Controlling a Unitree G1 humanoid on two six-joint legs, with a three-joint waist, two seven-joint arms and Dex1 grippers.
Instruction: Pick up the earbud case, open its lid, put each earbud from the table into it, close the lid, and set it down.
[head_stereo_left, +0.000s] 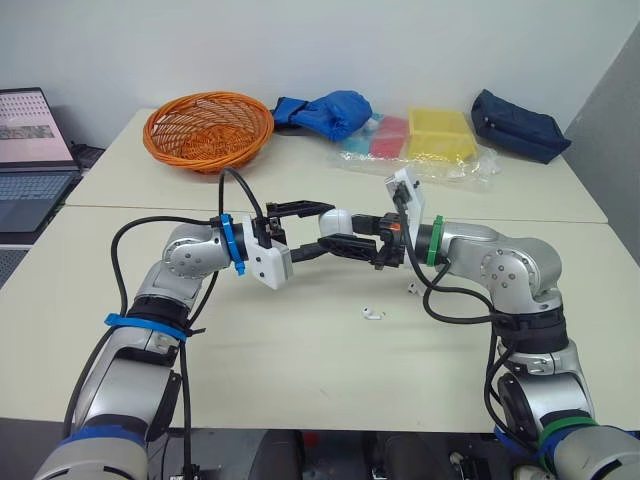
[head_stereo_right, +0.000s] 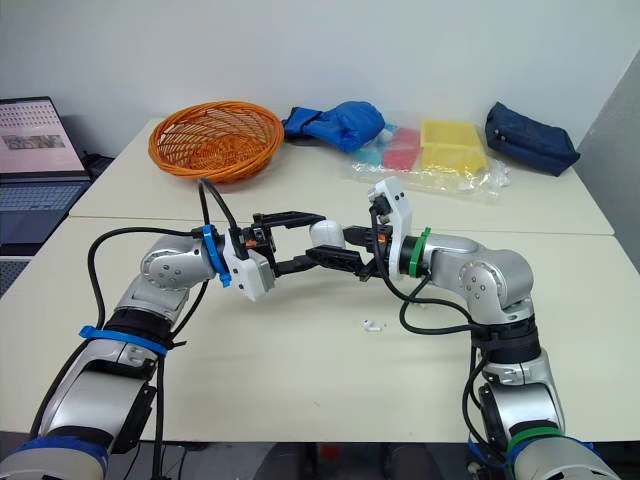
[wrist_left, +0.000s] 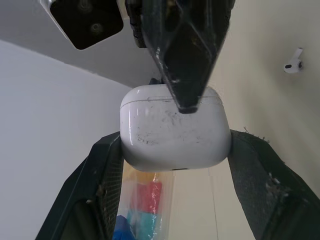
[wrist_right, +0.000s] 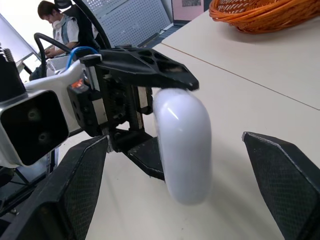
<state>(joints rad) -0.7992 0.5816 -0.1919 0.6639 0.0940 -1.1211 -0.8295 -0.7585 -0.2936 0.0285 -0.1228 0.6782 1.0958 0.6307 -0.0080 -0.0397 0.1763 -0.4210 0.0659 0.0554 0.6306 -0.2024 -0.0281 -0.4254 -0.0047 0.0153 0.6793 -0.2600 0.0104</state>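
STEP: lid opening, lid shut | LEFT claw (head_stereo_left: 322, 228): clamped on earbud case (wrist_left: 175, 130), held above surface (head_stereo_left: 300, 370) | RIGHT claw (wrist_right: 175, 136): wide, straddling case; one finger over lid seam | EARBUDS: one earbud (head_stereo_left: 373, 314) and second earbud (head_stereo_left: 412, 289) on surface below | RISK: prying may twist case from left pads; finger slip leaves lid shut

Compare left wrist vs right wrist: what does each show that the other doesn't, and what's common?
Left wrist, not right wrist: an earbud lying on the table, and a plastic bag of coloured items beyond. Right wrist, not left wrist: the orange basket and a seated person in the background. Both: the white earbud case, lid closed, clamped in the left gripper.
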